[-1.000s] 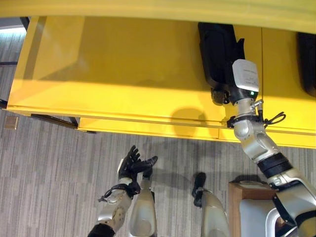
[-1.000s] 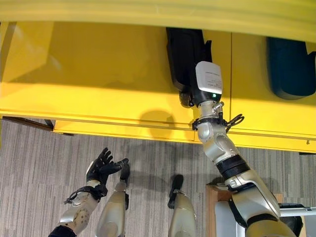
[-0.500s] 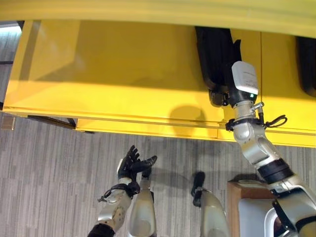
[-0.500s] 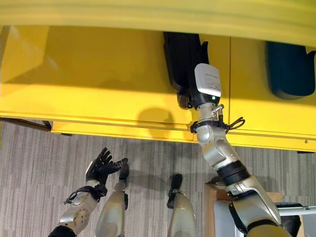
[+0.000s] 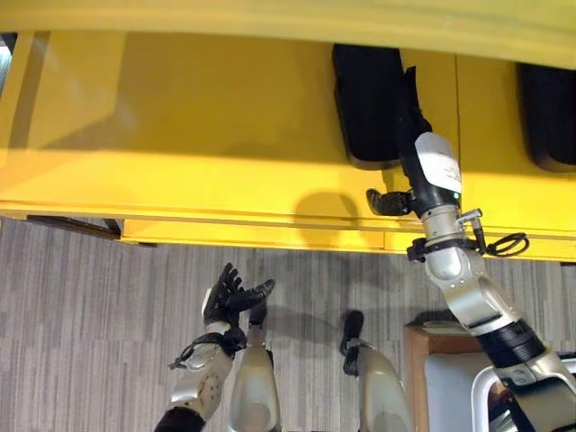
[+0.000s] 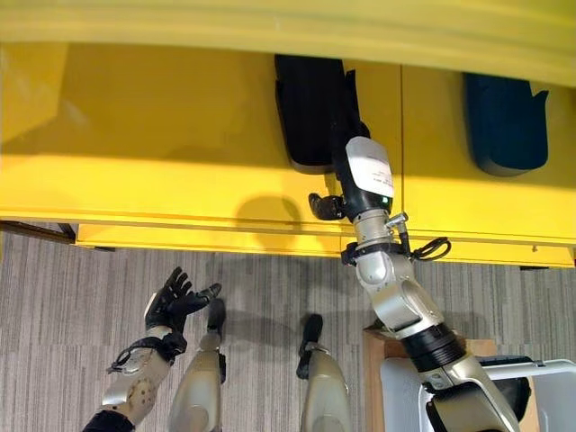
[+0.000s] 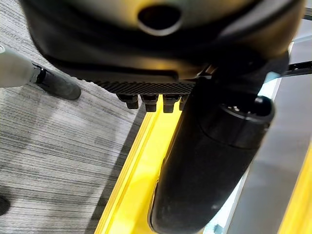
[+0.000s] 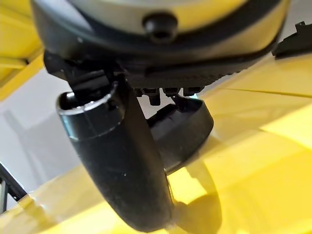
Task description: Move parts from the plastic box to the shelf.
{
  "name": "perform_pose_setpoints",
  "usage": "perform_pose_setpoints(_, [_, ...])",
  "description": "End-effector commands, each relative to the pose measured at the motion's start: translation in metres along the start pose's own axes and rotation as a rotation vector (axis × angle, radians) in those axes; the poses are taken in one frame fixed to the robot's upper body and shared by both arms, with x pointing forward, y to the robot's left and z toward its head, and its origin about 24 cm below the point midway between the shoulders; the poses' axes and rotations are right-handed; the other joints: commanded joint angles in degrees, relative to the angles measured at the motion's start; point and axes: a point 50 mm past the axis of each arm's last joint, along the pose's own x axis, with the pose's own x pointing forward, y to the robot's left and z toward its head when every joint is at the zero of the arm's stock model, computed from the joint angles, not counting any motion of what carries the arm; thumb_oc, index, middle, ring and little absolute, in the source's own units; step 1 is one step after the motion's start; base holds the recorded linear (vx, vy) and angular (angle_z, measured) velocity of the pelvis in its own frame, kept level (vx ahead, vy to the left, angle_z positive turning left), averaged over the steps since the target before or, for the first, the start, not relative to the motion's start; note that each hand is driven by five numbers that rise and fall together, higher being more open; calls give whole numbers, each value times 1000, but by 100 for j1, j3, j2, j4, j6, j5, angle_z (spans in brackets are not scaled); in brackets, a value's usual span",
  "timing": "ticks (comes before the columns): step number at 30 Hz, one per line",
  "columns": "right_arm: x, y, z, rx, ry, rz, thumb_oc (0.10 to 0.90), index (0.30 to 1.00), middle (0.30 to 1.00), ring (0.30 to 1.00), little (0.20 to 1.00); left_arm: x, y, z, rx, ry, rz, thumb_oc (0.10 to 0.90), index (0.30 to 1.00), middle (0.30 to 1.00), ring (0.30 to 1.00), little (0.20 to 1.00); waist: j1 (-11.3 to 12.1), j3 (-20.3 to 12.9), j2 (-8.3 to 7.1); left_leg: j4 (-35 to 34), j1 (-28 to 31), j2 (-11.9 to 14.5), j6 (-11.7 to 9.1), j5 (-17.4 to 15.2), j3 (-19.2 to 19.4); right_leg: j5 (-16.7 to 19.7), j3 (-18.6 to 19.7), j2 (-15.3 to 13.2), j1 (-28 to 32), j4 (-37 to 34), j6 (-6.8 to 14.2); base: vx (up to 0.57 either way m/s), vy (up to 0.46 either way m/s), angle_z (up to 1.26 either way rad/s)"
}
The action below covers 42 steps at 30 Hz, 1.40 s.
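Yellow shelf [image 5: 198,135] spans above grey carpet [image 5: 81,306]. Our right hand [image 5: 396,200] is beside a black part [image 5: 367,103] lying on it; just past our relaxed fingers [image 8: 168,92], its long axis points away into the shelf. One more part [image 6: 504,121] lies farther right. Our left hand [image 5: 229,295] hangs spread, empty. We judge this placement nearly done; what remains in the box [image 6: 405,396] we cannot tell.

Bright overhead light; soft round shadow on yellow shelf [image 5: 225,135]; wrist views blurred close-up.

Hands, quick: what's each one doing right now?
Left hand: open, fingers spread, holding nothing, high above the floor.
Right hand: open, thumb standing out, beside the black part on the yellow shelf.
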Motion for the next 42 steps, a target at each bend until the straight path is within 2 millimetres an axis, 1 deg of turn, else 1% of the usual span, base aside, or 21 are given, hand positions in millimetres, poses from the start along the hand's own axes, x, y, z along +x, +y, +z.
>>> perform_pose_setpoints(1, [14,-57,39,30,-241,-237,900,1000,1000,1000,1000,-9,4,13,12,-81,-13,900,1000,1000,1000,1000,-14,-514,-208,-254,690,354,31,-241,80,654,319,-418,47,-66,289,20,8,-5])
perform_pose_setpoints(6, [9,-65,48,54,-285,-272,900,1000,1000,1000,1000,-10,6,12,14,-77,-3,900,1000,1000,1000,1000,-47,-569,-226,-276,766,361,33,-261,113,641,360,-398,81,-71,298,10,0,-2])
perform_pose_setpoints(9, [2,-71,57,93,-342,-321,900,1000,1000,1000,1000,-12,8,9,18,-69,1,900,1000,1000,1000,1000,-71,-623,-198,-296,826,372,43,-275,131,628,367,-400,99,-45,297,18,4,-9])
perform_pose_setpoints(14, [-5,-72,60,155,-362,-347,900,1000,1000,1000,1000,-12,8,6,26,-58,3,900,1000,1000,1000,1000,-112,-664,-156,-283,854,364,42,-298,151,593,404,-401,96,-17,308,4,2,-2])
perform_pose_setpoints(18, [-9,-67,54,243,-316,-355,900,1000,1000,1000,1000,-12,6,3,26,-45,1,900,1000,1000,1000,1000,-145,-672,-95,-283,866,363,35,-284,172,570,422,-396,84,13,300,-5,-2,-3])
perform_pose_setpoints(20, [-10,-62,46,318,-266,-352,900,1000,1000,1000,1000,-13,7,-3,22,-26,1,900,1000,1000,1000,1000,-175,-669,-41,-290,878,375,29,-270,186,552,446,-384,64,35,287,-9,1,-2])
perform_pose_setpoints(21, [-10,-62,46,318,-266,-352,900,1000,1000,1000,1000,-13,7,-3,22,-26,1,900,1000,1000,1000,1000,-173,-670,-41,-290,878,375,28,-269,187,551,447,-384,62,37,287,-20,-4,-5])
perform_pose_setpoints(24, [-11,-52,36,435,-196,-326,900,1000,1000,1000,1000,-14,8,-7,18,-4,2,900,1000,1000,1000,1000,-181,-668,1,-299,889,377,18,-249,199,539,465,-372,54,45,270,-13,-12,-7])
perform_pose_setpoints(25, [-11,-52,36,436,-196,-326,900,1000,1000,1000,1000,-14,8,-7,19,-4,2,900,1000,1000,1000,1000,-180,-668,0,-300,890,377,18,-249,200,538,466,-371,53,46,270,-22,-23,-7])
perform_pose_setpoints(26, [-10,-44,30,535,-152,-303,900,1000,1000,1000,1000,-15,9,-10,17,6,-2,900,1000,1000,1000,1000,-184,-661,28,-307,895,380,13,-235,209,533,481,-366,50,45,262,-24,-8,-5])
perform_pose_setpoints(27, [-10,-41,27,565,-135,-291,900,1000,1000,1000,1000,-16,9,-12,17,15,-6,900,1000,1000,1000,1000,-189,-661,46,-310,901,379,12,-230,212,528,491,-362,43,54,259,-40,-14,-3])
perform_pose_setpoints(28, [-9,-32,21,623,-88,-262,900,1000,1000,1000,1000,-17,9,-14,19,24,-12,900,1000,1000,1000,1000,-187,-651,82,-307,901,379,5,-219,217,526,504,-355,32,59,252,-30,-6,-4])
perform_pose_setpoints(29, [-8,-30,20,645,-79,-257,900,1000,1000,1000,1000,-17,9,-14,18,26,-14,900,1000,1000,1000,1000,-187,-643,95,-301,896,381,4,-213,219,523,507,-350,25,61,244,-52,-28,-5])
perform_pose_setpoints(30, [-3,-22,17,683,-42,-226,900,1000,1000,1000,1000,-17,9,-15,19,29,-20,900,1000,1000,1000,1000,-166,-618,148,-312,892,377,-5,-188,227,515,513,-350,0,75,236,-36,-22,-4])
perform_pose_setpoints(35, [4,-15,12,729,-3,-197,900,1000,1000,1000,1000,-17,7,-16,17,33,-32,900,1000,1000,1000,1000,-140,-587,207,-322,879,375,-15,-158,212,515,500,-359,-26,113,224,-15,-9,-1])
perform_pose_setpoints(39, [17,-9,8,752,36,-169,900,1000,1000,1000,1000,-18,6,-16,27,38,-49,900,1000,1000,1000,1000,-85,-562,257,-359,874,378,-28,-111,201,526,489,-356,-45,134,216,-6,-8,-1])
perform_pose_setpoints(40, [23,-11,8,742,38,-159,900,1000,1000,1000,1000,-18,5,-16,31,38,-56,900,1000,1000,1000,1000,-62,-546,269,-371,861,383,-31,-96,187,528,468,-359,-48,131,211,-18,-23,-4])
perform_pose_setpoints(42, [25,-10,6,743,50,-162,900,1000,1000,1000,1000,-18,5,-17,32,41,-57,900,1000,1000,1000,1000,-55,-533,271,-372,856,385,-31,-91,183,529,462,-364,-55,140,209,0,0,0])
